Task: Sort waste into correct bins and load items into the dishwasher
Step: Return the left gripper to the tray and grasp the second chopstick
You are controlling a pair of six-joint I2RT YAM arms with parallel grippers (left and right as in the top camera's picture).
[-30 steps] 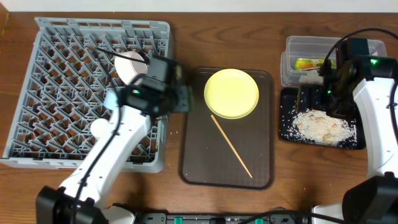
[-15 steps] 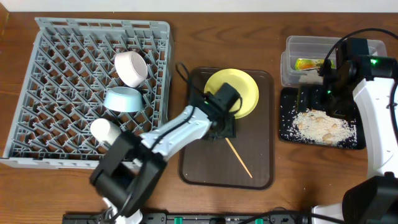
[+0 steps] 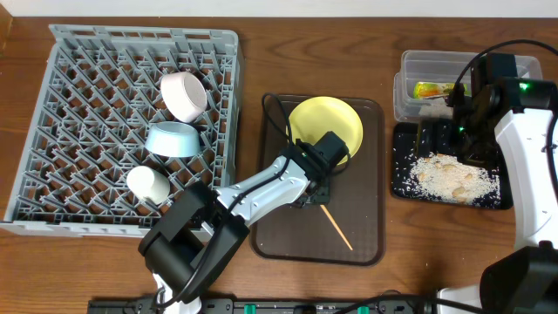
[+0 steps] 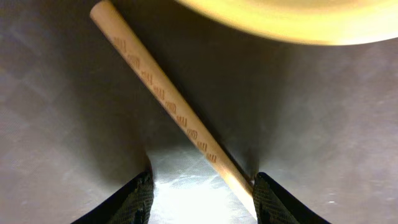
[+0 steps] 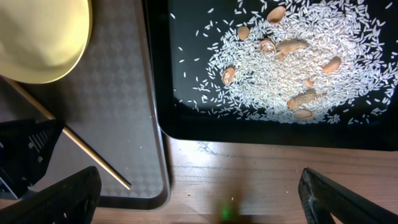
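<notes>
Rack [image 3: 52,131] holds 3 dishes [image 3: 183,94]; rice [image 3: 449,177] in black tray [image 3: 401,187], wrapper [image 3: 429,89] in tub [image 3: 418,61]. Plate [image 3: 336,122], chopstick [image 4: 168,106] pending. Left gripper [image 4: 203,186] spread astride chopstick; right gripper [image 5: 208,193] spread, empty

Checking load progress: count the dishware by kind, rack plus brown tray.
White cups, in rack: 2
Light blue bowl, in rack: 1
Yellow plate, on tray: 1
Chopstick, on tray: 1
Total: 5
</notes>
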